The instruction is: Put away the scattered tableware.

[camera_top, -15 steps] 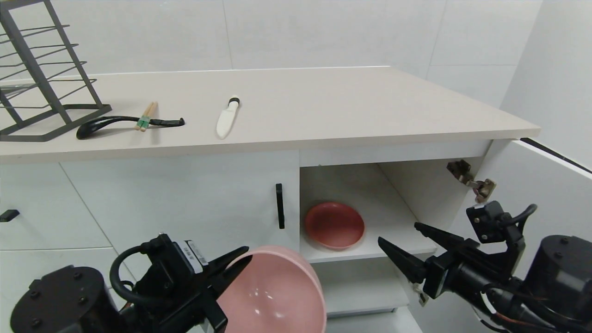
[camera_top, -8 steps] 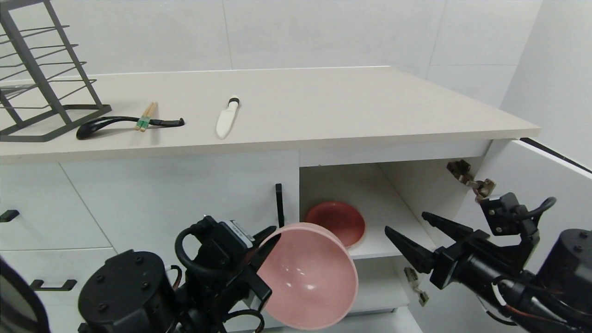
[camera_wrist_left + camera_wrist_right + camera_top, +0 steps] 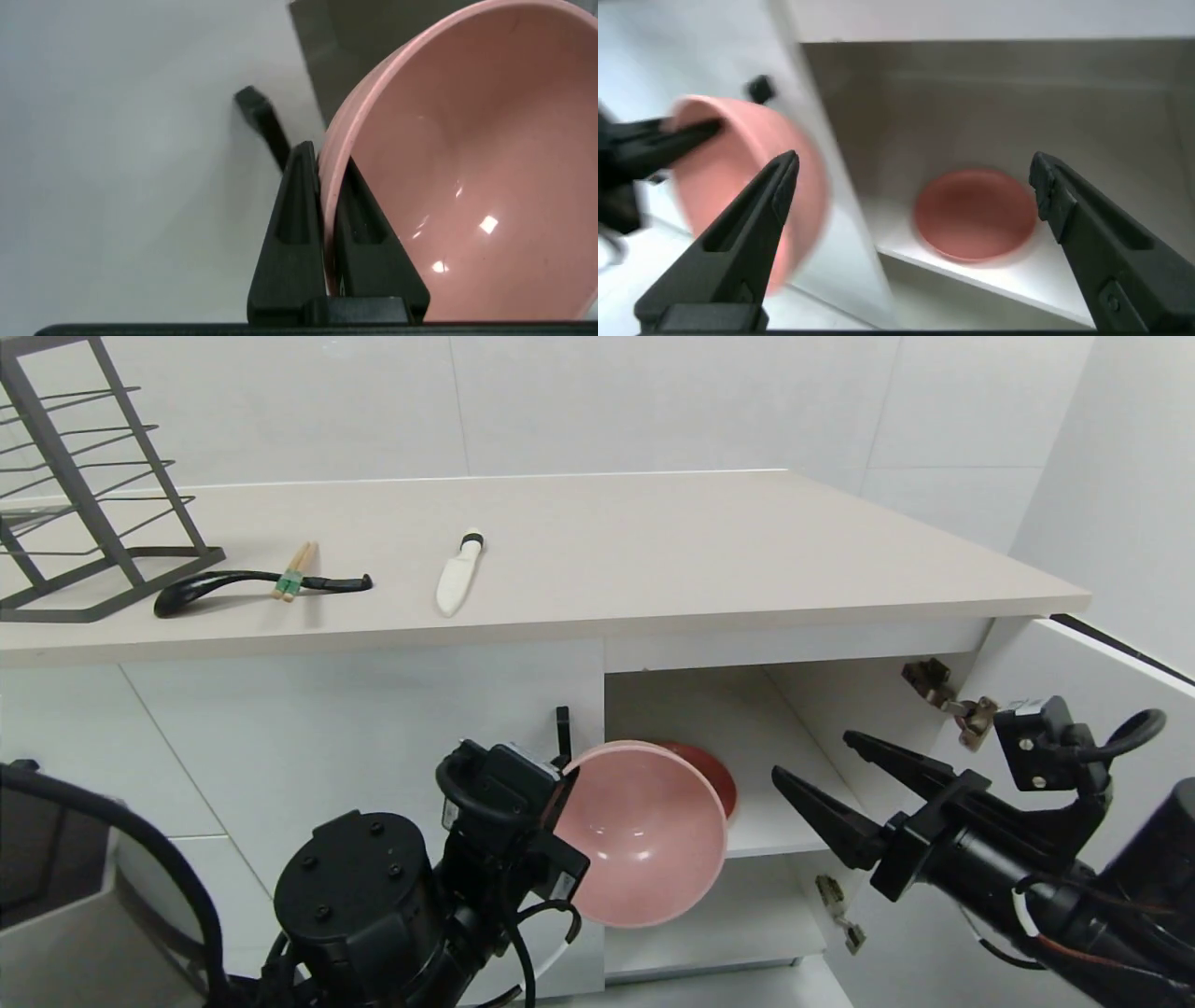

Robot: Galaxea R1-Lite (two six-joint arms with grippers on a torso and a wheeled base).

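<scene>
Head view: left gripper was clenched on the rim of the pink bowl, which hung tilted on edge just in front of the open cabinet, at its left side, hollow facing the camera. A red dish lay on the cabinet's upper shelf, partly hidden behind the bowl. Right gripper hung released and empty before the cabinet's right side. On the countertop above the cabinet lay a black spoon, chopsticks and a white knife. Left wrist view: one finger sat inside the bowl's rim and one outside, pinching the wall firmly; the cabinet's black door handle was just behind. Right wrist view: between wide-spread fingers, the red dish sat flat inside the cabinet, the bowl outside its left edge. Step in hand, as I judged it: carrying the bowl into the cabinet. The next move called for clearing the closed door's edge, levelling the bowl, then setting it on or beside the dish before letting go.
</scene>
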